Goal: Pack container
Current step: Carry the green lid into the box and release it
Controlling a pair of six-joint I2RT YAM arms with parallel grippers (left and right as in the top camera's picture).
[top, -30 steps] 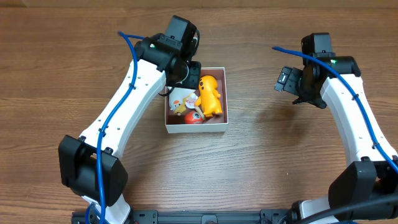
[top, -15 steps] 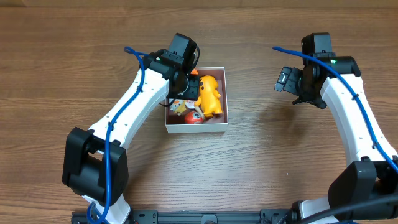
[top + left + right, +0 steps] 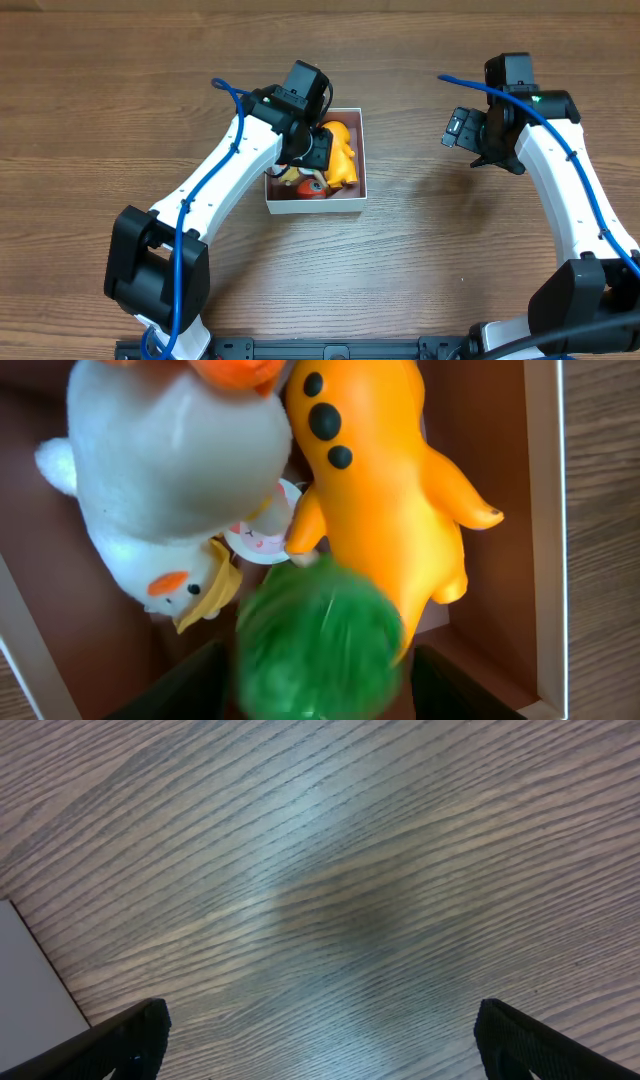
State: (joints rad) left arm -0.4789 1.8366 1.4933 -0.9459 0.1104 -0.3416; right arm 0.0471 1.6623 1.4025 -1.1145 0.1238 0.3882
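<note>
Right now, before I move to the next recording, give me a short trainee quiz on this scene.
1. True or false: the right gripper hovers over the shallow white-walled square container.
2. What sits between the left gripper's fingers? A) fuzzy green ball B) metal spoon C) nothing
3. What colour is the big smooth toy beside the white plush toy?
Key: 1 false; 2 A; 3 orange.
</note>
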